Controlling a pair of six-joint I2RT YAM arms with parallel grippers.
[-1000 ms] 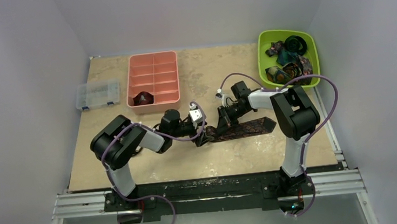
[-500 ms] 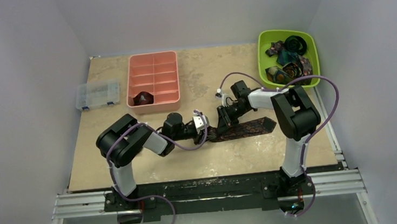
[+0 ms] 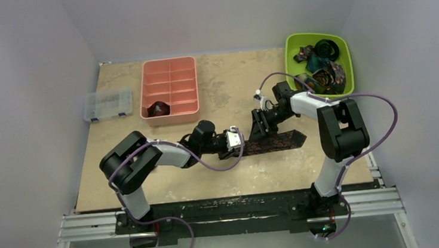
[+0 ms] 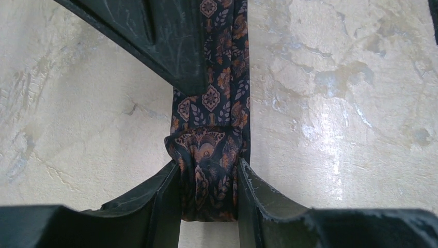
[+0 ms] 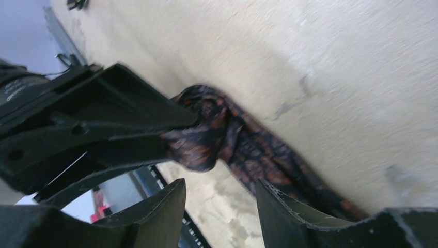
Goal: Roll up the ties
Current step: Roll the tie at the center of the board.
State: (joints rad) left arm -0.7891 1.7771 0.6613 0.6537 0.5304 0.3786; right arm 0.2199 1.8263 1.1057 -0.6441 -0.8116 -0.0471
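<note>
Both arms low, angled inward; left gripper [image 4: 209, 178] tight on the tie [image 4: 217, 103], right gripper [image 5: 218, 190] with jaws apart.

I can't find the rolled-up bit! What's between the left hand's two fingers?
The rolled end of the dark brown patterned fabric tie sits there, pinched by the left hand. The left wrist view shows it best.

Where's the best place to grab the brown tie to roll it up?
Likely the tie at its rolled end, coming from the left in line with the strip, one finger on each long edge. The rest lies flat; only the roll is thick enough to pinch. The left end effector grips it that way.
</note>
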